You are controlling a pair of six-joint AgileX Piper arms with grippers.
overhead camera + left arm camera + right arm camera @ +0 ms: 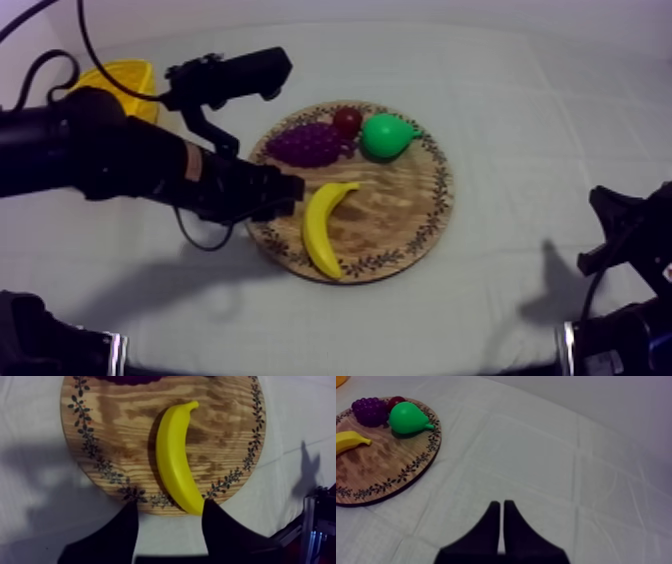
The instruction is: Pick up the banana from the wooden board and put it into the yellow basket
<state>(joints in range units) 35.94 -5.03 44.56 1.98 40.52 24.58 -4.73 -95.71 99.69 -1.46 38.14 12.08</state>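
The right gripper [502, 505] rests at the desk's near right edge, jaws together. The left gripper [169, 503], jaws apart, faces the banana [172, 461] lying on the board [110, 431]. Grasping, lifting and carrying it to the basket [120, 80] at the far left corner all remain.

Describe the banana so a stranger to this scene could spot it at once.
Find the round wooden board. The banana lies on its near part, away from the grapes and pear. It alone is long, curved and yellow.

No readable text or labels anywhere
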